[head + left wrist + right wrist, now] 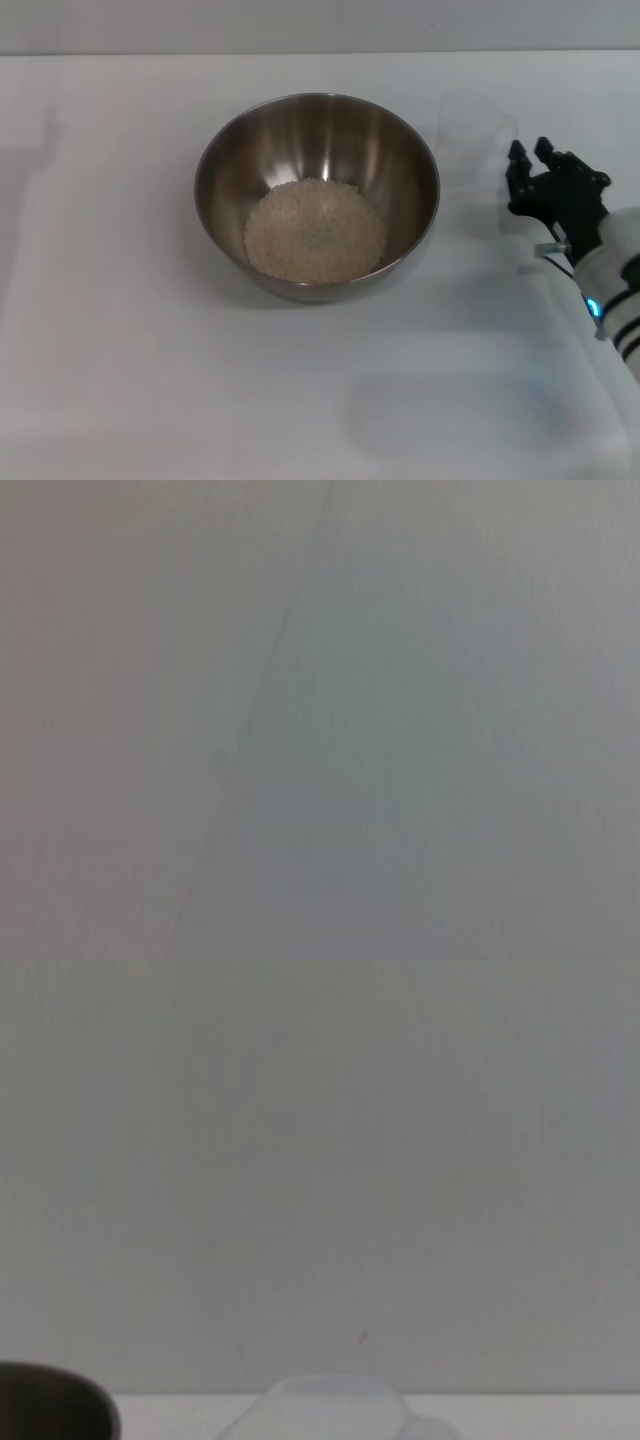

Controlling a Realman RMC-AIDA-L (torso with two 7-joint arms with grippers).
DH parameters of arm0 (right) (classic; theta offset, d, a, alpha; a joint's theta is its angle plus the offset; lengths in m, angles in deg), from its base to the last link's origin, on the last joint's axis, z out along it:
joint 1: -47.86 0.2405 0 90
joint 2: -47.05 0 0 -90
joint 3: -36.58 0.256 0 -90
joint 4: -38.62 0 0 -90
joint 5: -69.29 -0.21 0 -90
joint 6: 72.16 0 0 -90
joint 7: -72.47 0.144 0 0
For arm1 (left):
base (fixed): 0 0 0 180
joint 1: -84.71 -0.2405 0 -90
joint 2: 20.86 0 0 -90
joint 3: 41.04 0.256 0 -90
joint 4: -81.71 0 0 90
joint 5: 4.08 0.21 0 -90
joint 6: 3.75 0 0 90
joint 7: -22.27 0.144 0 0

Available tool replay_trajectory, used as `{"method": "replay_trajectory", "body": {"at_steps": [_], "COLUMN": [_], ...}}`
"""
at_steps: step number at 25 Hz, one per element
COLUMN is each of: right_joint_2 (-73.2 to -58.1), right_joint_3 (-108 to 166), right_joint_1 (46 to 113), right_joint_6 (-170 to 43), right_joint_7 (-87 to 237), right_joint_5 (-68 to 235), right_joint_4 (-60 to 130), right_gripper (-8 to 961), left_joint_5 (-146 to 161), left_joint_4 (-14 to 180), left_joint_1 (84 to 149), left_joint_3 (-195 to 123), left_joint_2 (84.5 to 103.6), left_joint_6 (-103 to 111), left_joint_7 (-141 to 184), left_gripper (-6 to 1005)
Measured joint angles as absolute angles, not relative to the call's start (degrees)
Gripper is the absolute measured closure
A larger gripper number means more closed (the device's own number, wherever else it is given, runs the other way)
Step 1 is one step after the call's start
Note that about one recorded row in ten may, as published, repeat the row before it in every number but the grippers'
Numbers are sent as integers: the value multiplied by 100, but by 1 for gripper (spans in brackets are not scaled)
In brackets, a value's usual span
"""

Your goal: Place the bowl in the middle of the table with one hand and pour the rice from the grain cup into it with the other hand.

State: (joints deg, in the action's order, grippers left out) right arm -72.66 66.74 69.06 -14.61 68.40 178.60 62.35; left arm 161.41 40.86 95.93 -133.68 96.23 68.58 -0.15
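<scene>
The bowl (316, 195) sits mid-table (120, 380) with the rice (314, 231) heaped inside. The clear cup (478, 140) stands upright and empty just beside the bowl on the robot's right. The right gripper (533, 152) is near it, fingers slightly spread, holding nothing. The cup looks light, thin and tippable; its handle seems the safest grip. The left gripper is out of sight.

No legible txt anywhere.

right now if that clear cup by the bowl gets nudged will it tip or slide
The grain cup looks empty, thin, clear plastic, so probably very light and apt to slide or tip. Its rice sits in the bowl. The right gripper is beside it, apart.
</scene>
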Motion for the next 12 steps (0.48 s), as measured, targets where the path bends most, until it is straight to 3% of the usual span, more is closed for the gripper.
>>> {"method": "replay_trajectory", "body": {"at_steps": [6, 12], "right_joint_2": [-7251, -7229], "right_joint_3": [6523, 6660], "right_joint_1": [6693, 6757], "right_joint_6": [-739, 1739], "right_joint_7": [6812, 6787], "right_joint_5": [17860, 17743], "right_joint_4": [6234, 5860], "right_gripper": [663, 609], "left_joint_5": [16141, 16137], "left_joint_4": [4071, 4220], "left_joint_1": [9509, 9411], "left_joint_3": [-13367, -13363], "left_joint_2": [9621, 9612], "left_joint_6": [6901, 6913], "left_joint_7": [-33, -15], "left_gripper": [184, 184]}}
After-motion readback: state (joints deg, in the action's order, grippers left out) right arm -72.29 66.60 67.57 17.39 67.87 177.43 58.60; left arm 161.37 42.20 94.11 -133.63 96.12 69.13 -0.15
